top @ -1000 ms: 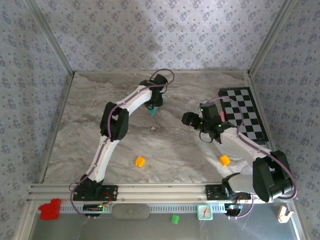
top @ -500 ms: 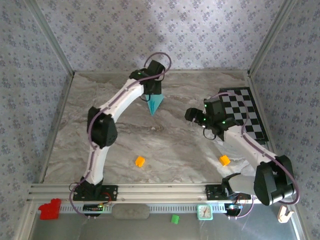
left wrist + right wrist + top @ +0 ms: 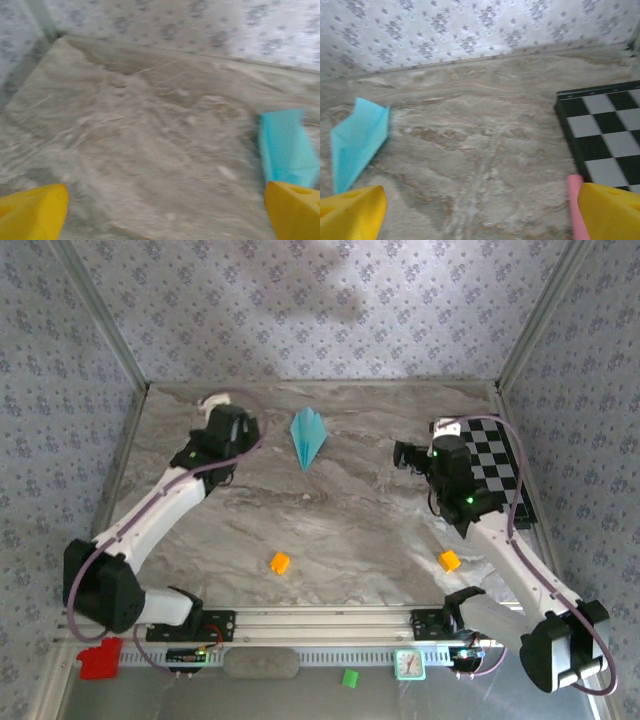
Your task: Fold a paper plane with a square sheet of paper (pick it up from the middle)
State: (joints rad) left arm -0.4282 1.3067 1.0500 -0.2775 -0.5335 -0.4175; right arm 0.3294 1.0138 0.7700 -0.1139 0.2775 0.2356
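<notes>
From above, the plane point(image 3: 308, 436) lies flat on the table point(image 3: 330, 530) near the far wall, nose toward me, between the two arms and touching neither. A cube point(image 3: 279, 562) sits well nearer, and the board point(image 3: 490, 465) is off to the right.

On the left wrist, the left gripper point(image 3: 160, 215) is released, its yellow fingers point(image 3: 32, 212) spread wide with only bare table between them. The plane's tail shows at the right edge, just above the other finger. The picture is blurred.

On the right wrist, the right gripper point(image 3: 480, 212) is also released and empty. The plane lies to its left, apart from the fingers.

The folding looks finished, so I take the step to be clearing away. I'd lift each wrist straight up before swinging home. I'd take most care with the left one, so that no finger drags the light paper.
</notes>
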